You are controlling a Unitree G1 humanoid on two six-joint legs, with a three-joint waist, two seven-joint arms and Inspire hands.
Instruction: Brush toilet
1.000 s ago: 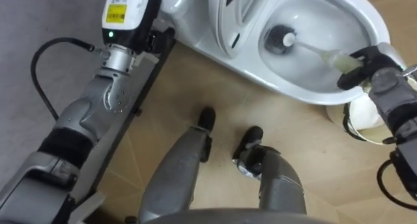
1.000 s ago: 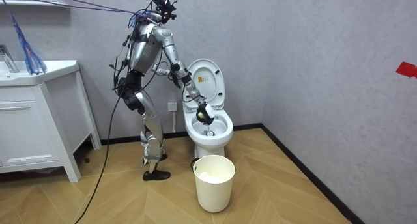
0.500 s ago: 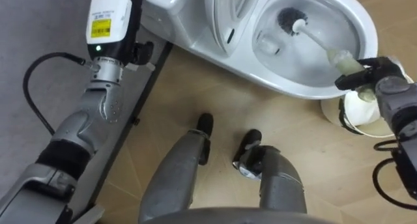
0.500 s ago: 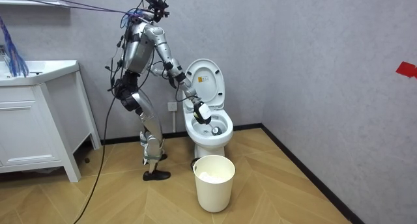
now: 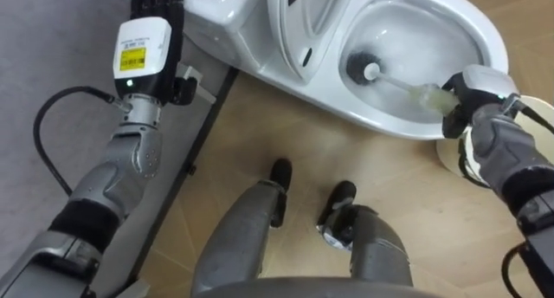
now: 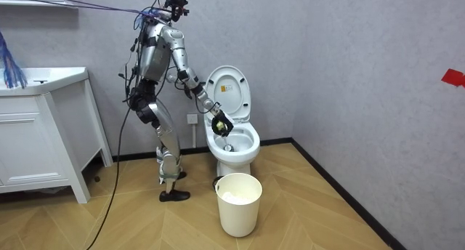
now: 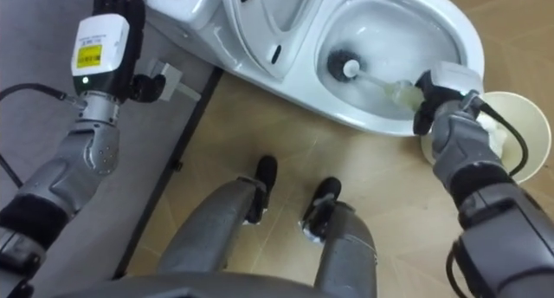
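I have the right hand clenched round the brush handle at the toilet rim; the brush's long axis runs leftward from that hand, head down in the bowl (any stroke follows that line); the left hand, fingers straight, sits well apart, so only 1 hand is near.

We are in a bathroom, seemingly a home-style one: a white toilet with its lid raised stands against a grey wall. At the room view's left we see a white vanity cabinet (panelled doors, a pale countertop). A white waste bin sits on wood-patterned flooring edged by dark skirting.
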